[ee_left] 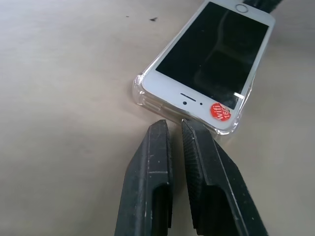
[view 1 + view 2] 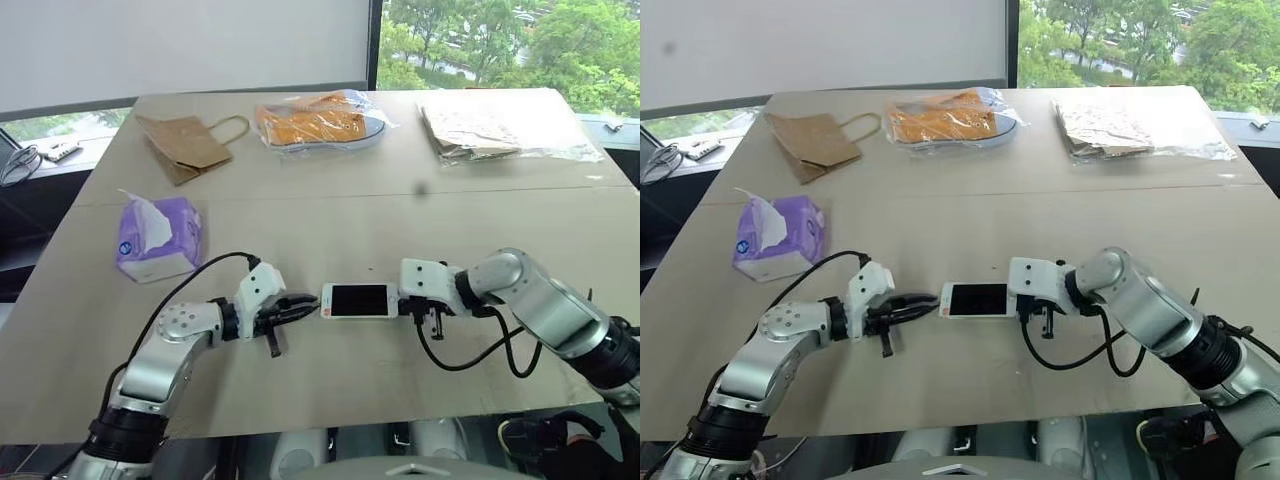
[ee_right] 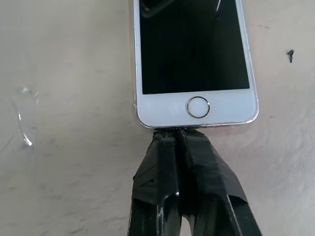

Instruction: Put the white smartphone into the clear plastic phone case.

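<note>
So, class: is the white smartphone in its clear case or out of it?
Partly in. The clear plastic phone case wraps the earpiece end of the white smartphone; at the home-button end, no case rim shows.

A purple tissue pack sits on the tabletop beyond the left hand. Farther off lie a brown paper bag, an orange bagged item and a clear-wrapped brown bundle.

- We see the white smartphone screen-up in the clear plastic phone case, mid-table.
- Left gripper at its left end, right gripper at its right end.
- Tissue pack behind-left; paper bag at far edge.
</note>
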